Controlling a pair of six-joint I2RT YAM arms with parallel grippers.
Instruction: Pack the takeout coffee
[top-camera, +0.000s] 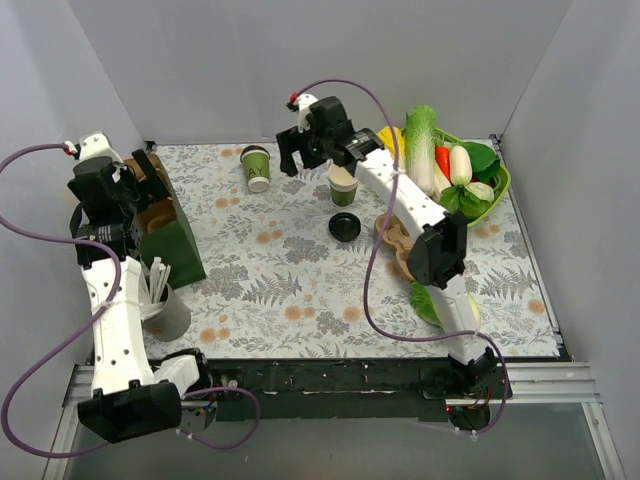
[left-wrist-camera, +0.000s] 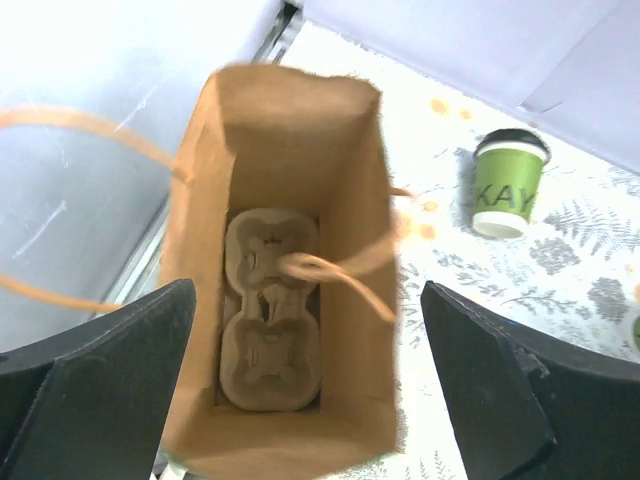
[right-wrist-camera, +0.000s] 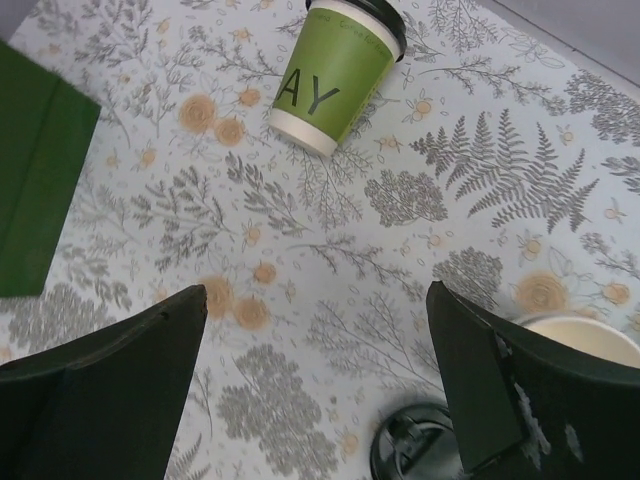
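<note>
Packing barely begun: pulp tray (left-wrist-camera: 250, 360) seated in paper bag (left-wrist-camera: 200, 250) under spread, empty jaws of left gripper (left-wrist-camera: 308, 300); takeout cup (top-camera: 343, 185) and black lid (top-camera: 344, 226) apart on counter (top-camera: 300, 290), near spread, empty jaws of right gripper (right-wrist-camera: 318, 295).

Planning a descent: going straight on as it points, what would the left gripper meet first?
Likely the handle loop drooping inside the open paper bag, then the pulp tray on its floor; depth is unclear.

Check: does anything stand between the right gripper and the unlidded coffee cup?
Nothing visible does. The right gripper, jaws open, hovers beside the coffee cup; only bare tablecloth lies between them. The black lid lies apart, nearer the arms.
</note>
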